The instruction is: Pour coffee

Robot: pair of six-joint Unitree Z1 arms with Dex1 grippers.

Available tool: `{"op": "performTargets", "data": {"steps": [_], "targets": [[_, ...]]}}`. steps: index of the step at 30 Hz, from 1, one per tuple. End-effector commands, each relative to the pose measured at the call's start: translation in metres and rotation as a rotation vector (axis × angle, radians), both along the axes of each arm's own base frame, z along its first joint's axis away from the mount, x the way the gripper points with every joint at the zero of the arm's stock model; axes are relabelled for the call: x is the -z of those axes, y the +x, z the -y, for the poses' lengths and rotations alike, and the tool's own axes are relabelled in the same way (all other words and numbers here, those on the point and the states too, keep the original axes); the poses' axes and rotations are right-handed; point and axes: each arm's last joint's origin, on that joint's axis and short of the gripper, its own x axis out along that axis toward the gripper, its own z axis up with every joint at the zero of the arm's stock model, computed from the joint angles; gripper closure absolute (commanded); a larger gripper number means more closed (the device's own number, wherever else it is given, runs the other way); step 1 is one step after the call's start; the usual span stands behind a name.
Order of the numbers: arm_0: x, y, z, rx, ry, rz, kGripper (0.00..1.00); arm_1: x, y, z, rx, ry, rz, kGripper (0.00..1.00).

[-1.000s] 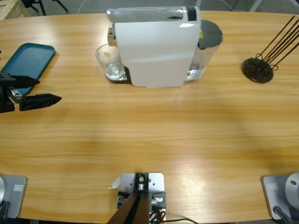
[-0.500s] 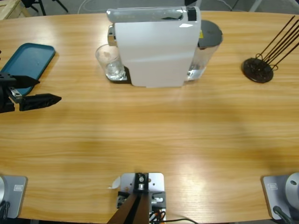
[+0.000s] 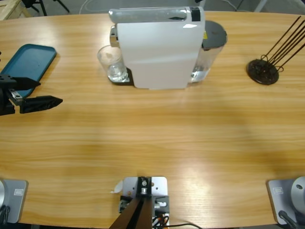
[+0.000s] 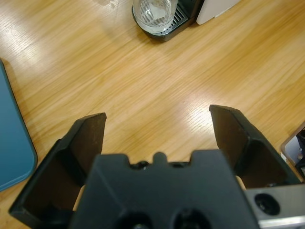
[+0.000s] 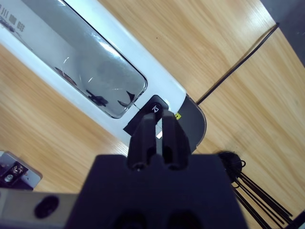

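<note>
Right gripper [image 5: 157,125]: jaws pressed together, tips directly above the black button [image 5: 153,109] atop the coffee machine [image 3: 157,47].
Left gripper [image 4: 157,119]: jaws spread, empty, glass [image 4: 151,10] ahead.

bright, even overhead light | glare on table [image 3: 190,167] | soft shadows | near claw bodies blurred

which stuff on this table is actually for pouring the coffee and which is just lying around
For the job:
- white coffee machine, with its black button just ahead of the shut right claw
- clear glass on the machine's drip tray
- open left claw

Lying about:
- blue tray
- black wire rack

No coffee shows in the glass.
</note>
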Motion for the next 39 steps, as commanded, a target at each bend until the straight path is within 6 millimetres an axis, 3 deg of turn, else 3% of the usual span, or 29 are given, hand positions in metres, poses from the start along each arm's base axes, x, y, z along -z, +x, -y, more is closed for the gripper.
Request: {"op": "performTargets", "data": {"steps": [1, 17, 19, 21, 22, 23, 24, 27, 39], "targets": [[0.01, -0.003, -0.002, 0.004, 0.031, -0.019, 0.064, 0.037, 0.02, -0.009, 0.028, -0.066, -0.088, 1.0], [0.01, -0.003, -0.001, 0.004, 0.032, -0.02, 0.064, 0.057, 0.02, -0.009, 0.033, -0.082, -0.131, 1.0], [0.01, -0.003, -0.001, 0.004, 0.033, -0.021, 0.064, 0.043, 0.018, -0.007, 0.04, -0.068, -0.086, 1.0], [0.01, -0.003, -0.002, 0.004, 0.031, -0.019, 0.058, 0.002, 0.009, 0.0, 0.045, 0.0, 0.028, 1.0], [0.009, -0.003, -0.001, 0.004, 0.029, -0.017, 0.047, -0.014, 0.004, 0.004, 0.046, 0.025, 0.069, 0.797], [0.009, -0.003, -0.001, 0.004, 0.027, -0.016, 0.034, -0.033, -0.002, 0.009, 0.049, 0.057, 0.119, 0.175], [0.008, -0.003, -0.001, 0.005, 0.026, -0.015, 0.012, -0.048, -0.007, 0.013, 0.051, 0.084, 0.159, 0.023], [0.008, -0.003, -0.001, 0.008, 0.023, -0.014, 0.004, -0.05, -0.01, 0.015, 0.052, 0.082, 0.155, 0.0], [0.009, -0.003, -0.001, 0.012, 0.022, -0.019, 0.003, -0.021, -0.01, 0.014, 0.066, 0.014, 0.034, 0.0]]}}
